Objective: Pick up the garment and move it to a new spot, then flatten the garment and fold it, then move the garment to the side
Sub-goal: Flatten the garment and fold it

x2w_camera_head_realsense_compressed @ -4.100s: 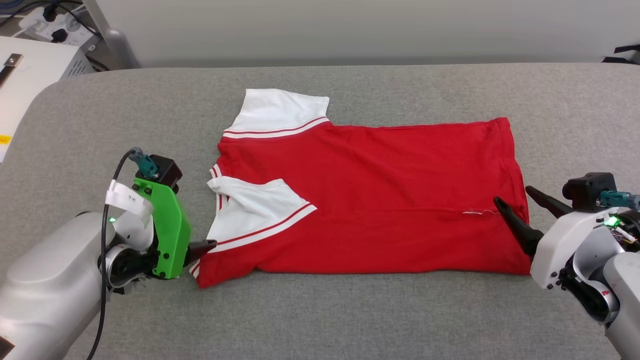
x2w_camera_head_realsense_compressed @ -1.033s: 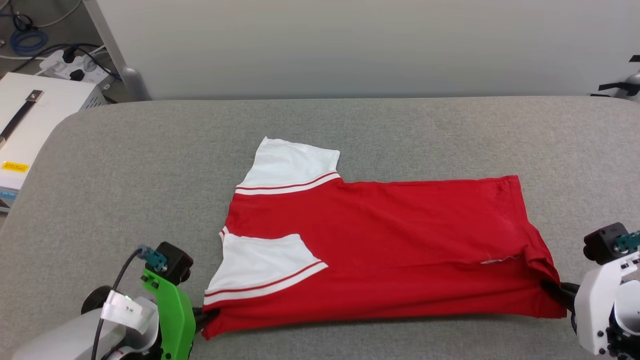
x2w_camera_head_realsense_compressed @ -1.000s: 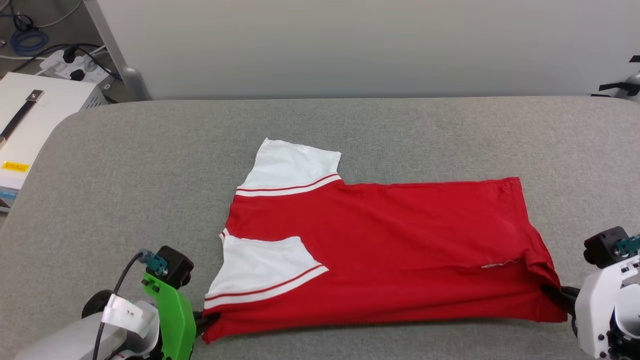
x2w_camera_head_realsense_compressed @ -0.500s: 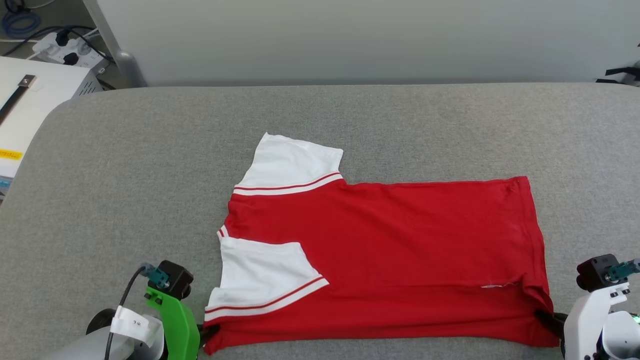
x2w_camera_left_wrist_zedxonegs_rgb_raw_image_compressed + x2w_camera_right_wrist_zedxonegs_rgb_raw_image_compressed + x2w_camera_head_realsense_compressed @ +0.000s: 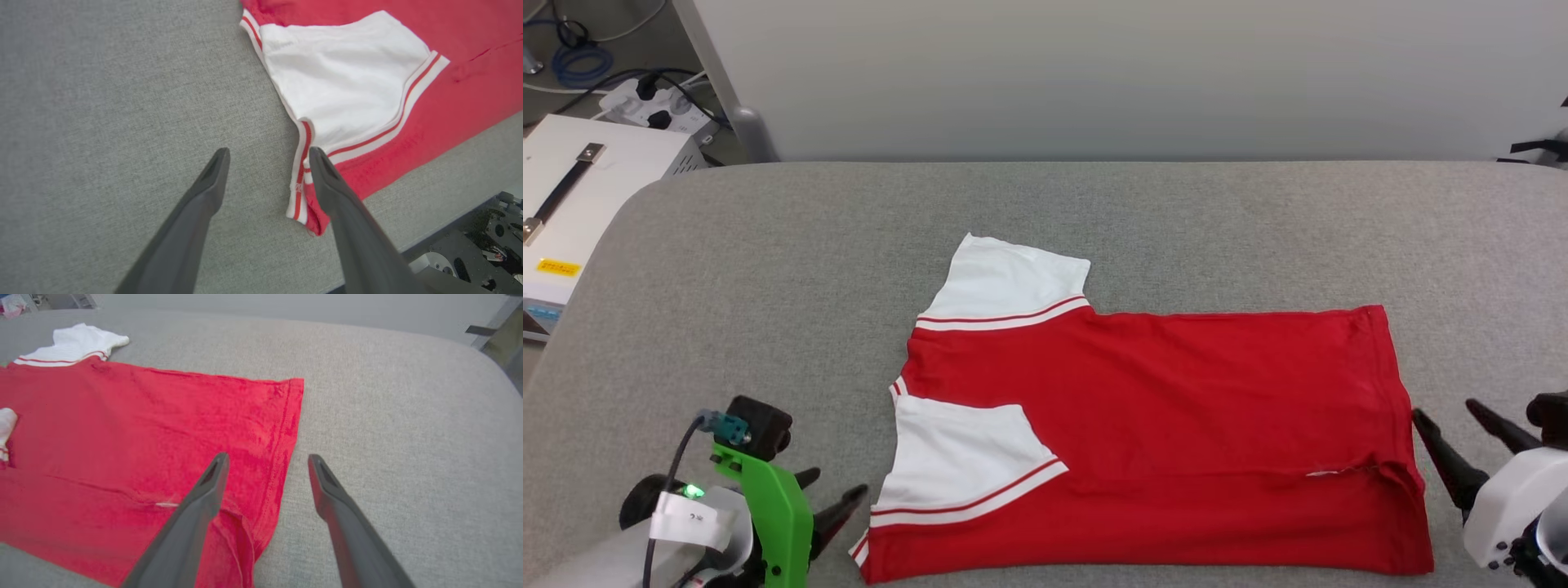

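Grey surface [image 5: 768, 286]; garment [image 5: 1176, 408]; head-view white case [image 5: 596, 188]

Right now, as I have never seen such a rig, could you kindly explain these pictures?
This is a two-armed robot. The wide picture comes from its head camera, looking down at a grey padded surface. The other two come from wrist cameras, each looking along that arm's two dark fingers. A red shirt with white sleeves lies flat there, one sleeve folded in. The left end effector sits by its sleeve end, the right end effector by its hem. Both are open and hold nothing.
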